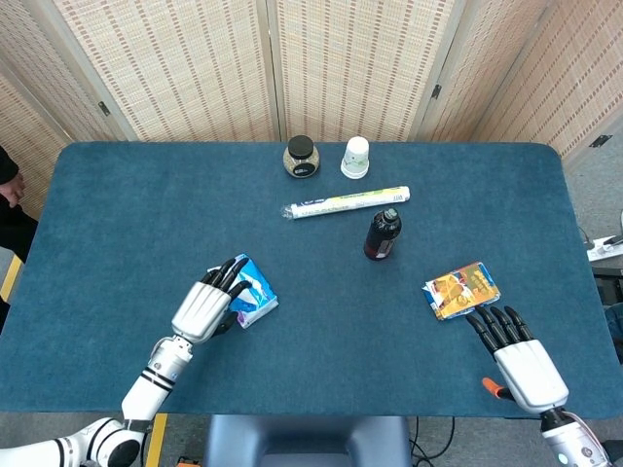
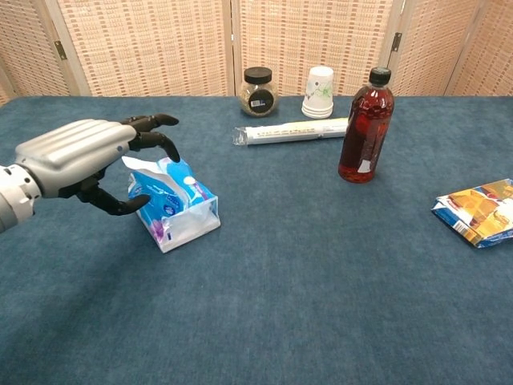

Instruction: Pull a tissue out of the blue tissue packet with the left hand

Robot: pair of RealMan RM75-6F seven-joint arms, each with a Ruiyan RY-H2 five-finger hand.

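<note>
Covering table (image 1: 117,209), blue cloth.

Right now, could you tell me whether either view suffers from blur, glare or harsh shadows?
Head view: sharp, evenly lit, only faint shadows on the table. Chest view: sharp too, with a soft shadow under the left robot hand beside the blue tissue packet; small highlights on the bottle.

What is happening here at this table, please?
The robot's left hand is at the blue tissue packet, its fingers spread over the white tissue that sticks out of the top. It does not hold the tissue yet. The right hand lies open on the table near a snack packet, holding nothing.
</note>
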